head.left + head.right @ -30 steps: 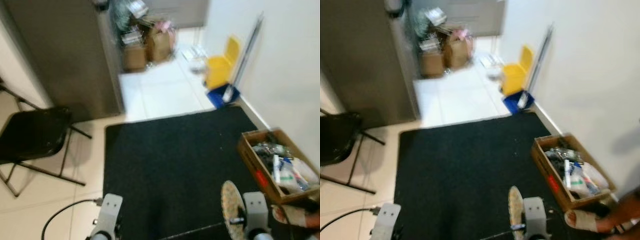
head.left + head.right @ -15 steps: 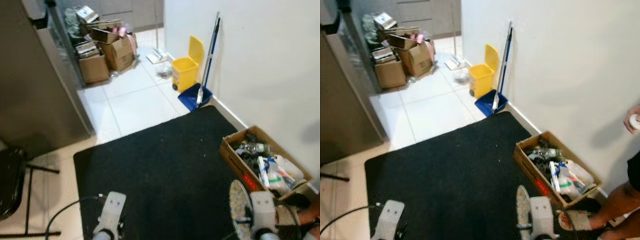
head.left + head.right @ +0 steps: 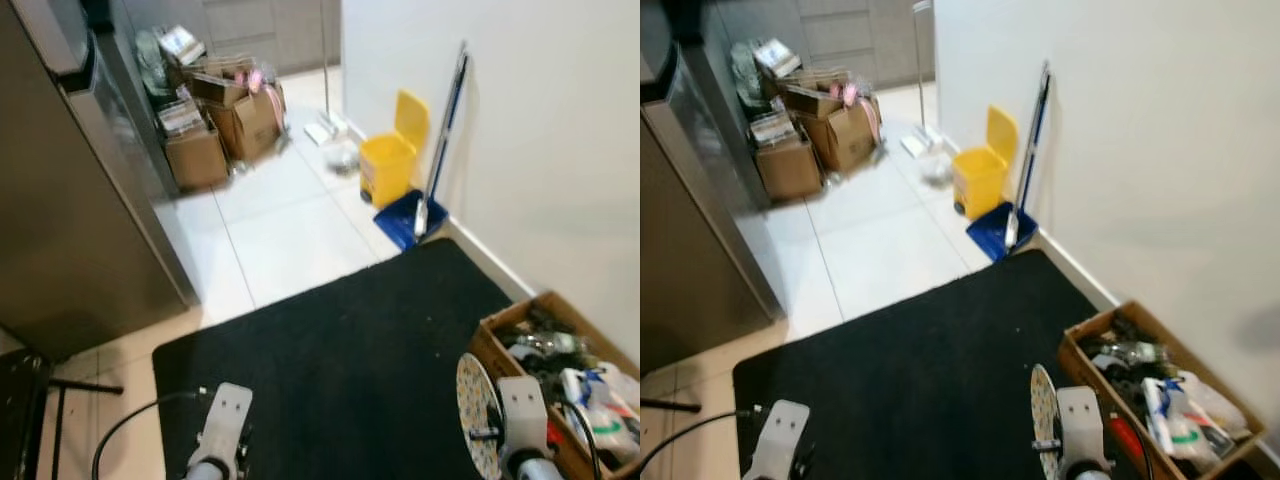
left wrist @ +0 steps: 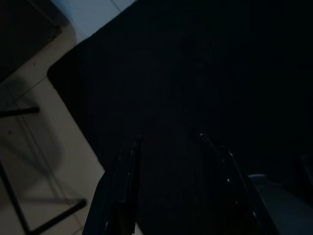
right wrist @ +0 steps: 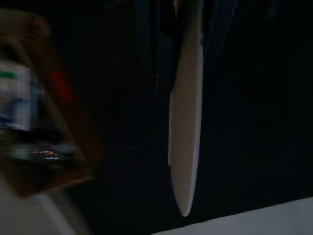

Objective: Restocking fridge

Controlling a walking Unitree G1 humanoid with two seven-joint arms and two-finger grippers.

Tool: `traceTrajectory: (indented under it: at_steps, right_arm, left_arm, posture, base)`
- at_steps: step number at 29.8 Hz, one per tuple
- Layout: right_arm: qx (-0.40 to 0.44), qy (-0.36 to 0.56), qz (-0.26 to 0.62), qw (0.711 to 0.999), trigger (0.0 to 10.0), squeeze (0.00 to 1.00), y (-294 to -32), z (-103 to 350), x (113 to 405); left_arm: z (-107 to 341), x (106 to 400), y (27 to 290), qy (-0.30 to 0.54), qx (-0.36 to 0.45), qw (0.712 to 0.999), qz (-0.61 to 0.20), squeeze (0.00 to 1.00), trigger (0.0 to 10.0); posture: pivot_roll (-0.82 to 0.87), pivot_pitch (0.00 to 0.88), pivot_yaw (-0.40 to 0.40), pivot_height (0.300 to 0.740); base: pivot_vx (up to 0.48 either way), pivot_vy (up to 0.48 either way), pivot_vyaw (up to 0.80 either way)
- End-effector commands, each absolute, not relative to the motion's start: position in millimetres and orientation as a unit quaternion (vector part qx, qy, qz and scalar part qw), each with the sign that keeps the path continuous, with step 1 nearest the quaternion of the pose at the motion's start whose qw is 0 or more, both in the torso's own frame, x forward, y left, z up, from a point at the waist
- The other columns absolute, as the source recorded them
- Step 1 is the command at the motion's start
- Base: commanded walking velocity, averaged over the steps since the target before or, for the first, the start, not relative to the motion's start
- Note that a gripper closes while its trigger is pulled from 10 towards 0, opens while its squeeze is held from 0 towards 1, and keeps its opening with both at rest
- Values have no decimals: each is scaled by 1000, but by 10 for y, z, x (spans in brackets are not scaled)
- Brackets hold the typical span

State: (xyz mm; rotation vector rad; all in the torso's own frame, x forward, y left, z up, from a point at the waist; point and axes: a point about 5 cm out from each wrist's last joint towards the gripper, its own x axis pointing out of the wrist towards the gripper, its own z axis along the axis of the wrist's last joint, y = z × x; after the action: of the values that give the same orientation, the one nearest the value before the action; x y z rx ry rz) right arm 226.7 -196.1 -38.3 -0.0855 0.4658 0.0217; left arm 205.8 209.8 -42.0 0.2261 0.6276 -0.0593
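Left eye view puts the robot on a black mat [image 3: 340, 350], with the steel fridge [image 3: 70, 200] ahead to its left, doors shut, and an open cardboard box [image 3: 555, 385] of bottles and packets close on its right by the wall. The right tool [image 3: 480, 435] carries a speckled plate [image 3: 472, 415] on edge, low beside that box; a swing of the arm as the robot turns could knock the plate against the box wall and jar it loose. Right eye view shows the way to the fridge crowded further on: a yellow bin [image 3: 982, 165], a blue dustpan [image 3: 998, 226] with a handle leaning on the wall, and stacked cartons [image 3: 815, 140] on the white tiles, any of which a wide turn might clip; the mat's edge could also catch a foot. Left wrist view is dark, but the left tool [image 4: 168, 147] hangs over the mat with its fingers [image 4: 124, 166] spread and nothing between them, so it is free to open the fridge door. Right wrist view shows the right tool's fingers [image 5: 164, 58] clenched on the plate's rim, a narrow hold on a thin edge, so I judge slipping the main risk while walking.
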Motion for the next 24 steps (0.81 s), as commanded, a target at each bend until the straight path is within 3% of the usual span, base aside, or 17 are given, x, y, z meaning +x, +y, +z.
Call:
traceTrajectory:
  at_steps: [1, 24]
  right_arm:
    - [-48, 242, -3, 969, 10000, 0, -2059, -416, 2199]
    - [-44, 239, -1, 970, 10000, 0, -2054, -406, 2217]
  left_arm:
    - [-439, 2043, 2072, 311, 114, 943, -36, 0, 10000]
    - [-429, 2077, 2080, 309, 119, 943, -38, 0, 10000]
  posture:
    - [-71, 134, 26, 737]
    - [-78, 111, 33, 737]
  base:
    - [480, 0, 0]
    - [480, 0, 0]
